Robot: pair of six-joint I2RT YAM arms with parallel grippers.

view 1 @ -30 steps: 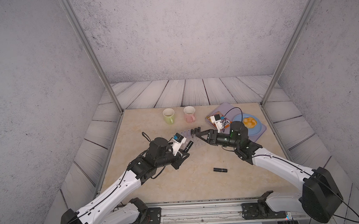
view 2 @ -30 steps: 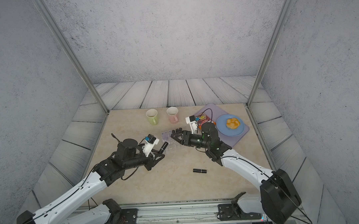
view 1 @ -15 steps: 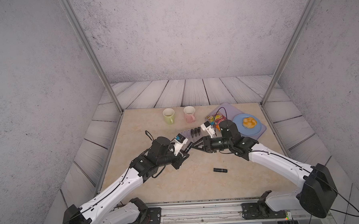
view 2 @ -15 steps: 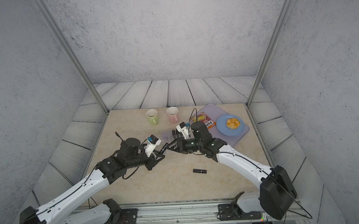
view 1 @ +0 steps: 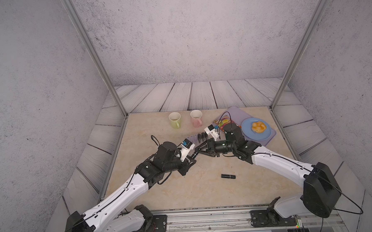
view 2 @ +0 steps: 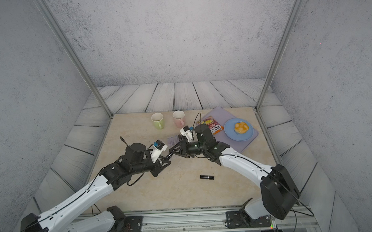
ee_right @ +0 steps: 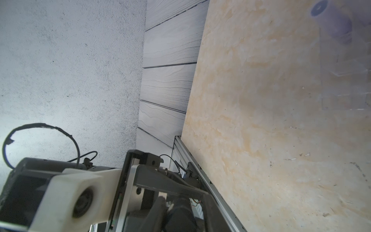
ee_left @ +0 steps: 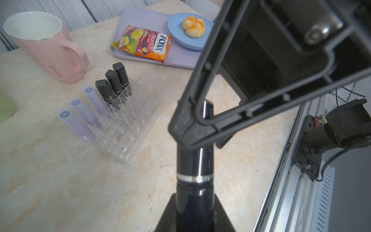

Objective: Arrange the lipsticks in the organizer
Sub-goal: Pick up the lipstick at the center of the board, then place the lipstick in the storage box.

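Your left tool [view 1: 191,160]: clenched on a glossy black, silver-banded lipstick tube [ee_left: 195,166]. Your right tool [view 2: 170,152]: astride its far end, grip you cannot tell. Clear plastic grid organizer [ee_left: 128,128] beyond: three lilac tubes [ee_left: 80,112], three black tubes [ee_left: 112,86]; pink ceramic mug [ee_left: 46,48] near. One loose black tube [view 1: 228,176] lying on the bench [ee_left: 60,180]

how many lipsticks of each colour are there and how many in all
black lipsticks: 5 (3 upright in the organizer; the held lipstick in the left tool; the loose lipstick flat on the table)
lilac lipsticks: 3 (all upright in the organizer)
total: 8
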